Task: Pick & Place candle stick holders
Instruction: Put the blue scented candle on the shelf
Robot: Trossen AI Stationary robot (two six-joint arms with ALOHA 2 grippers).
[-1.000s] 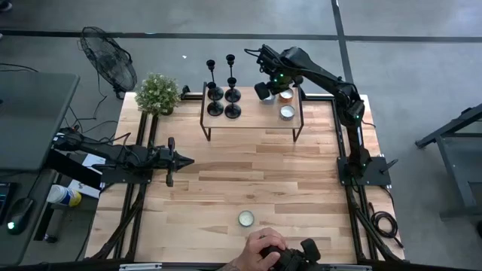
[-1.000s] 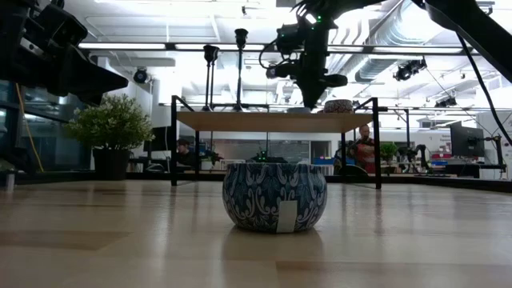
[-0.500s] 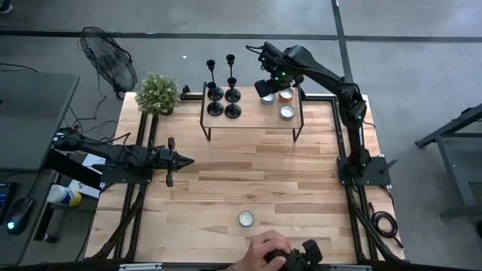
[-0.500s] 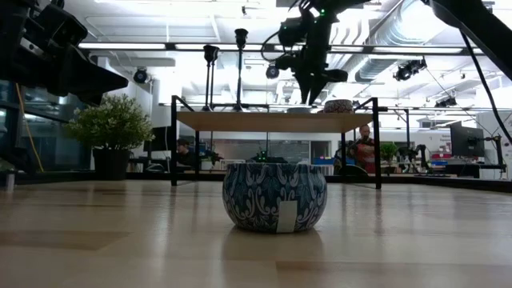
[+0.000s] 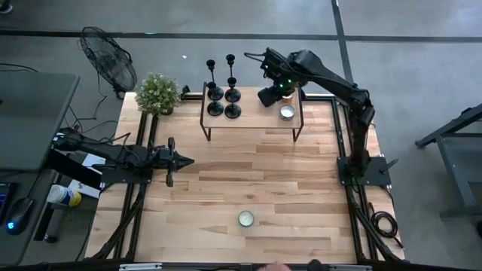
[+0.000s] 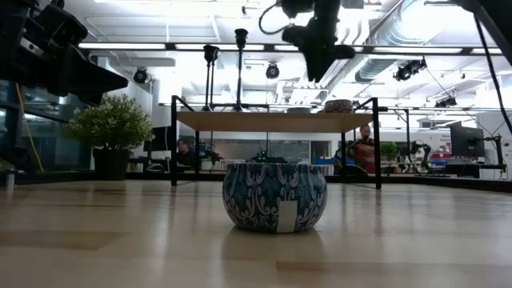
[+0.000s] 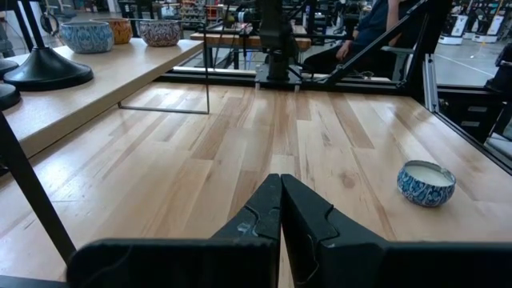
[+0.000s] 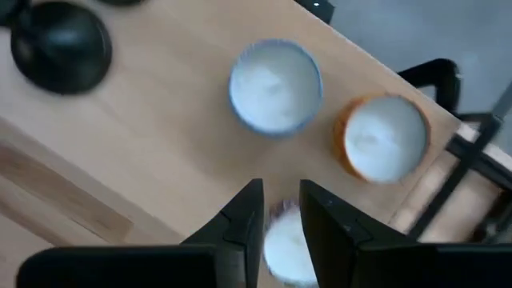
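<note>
My right arm reaches from its base at the right edge across to the far side of the worktop, elbow bent, wrist turned down. My right gripper (image 5: 269, 95) hangs there, its fingers (image 8: 240, 220) a narrow gap apart and holding nothing. My left arm lies low along the left side, stretched toward the middle. My left gripper (image 7: 281, 210) has its fingers pressed together, empty.

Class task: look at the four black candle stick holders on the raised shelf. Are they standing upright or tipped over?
Upright. On the shelf, the candle stick holders sit on their round bases from overhead, and the low view shows two stems rising vertically.
</note>
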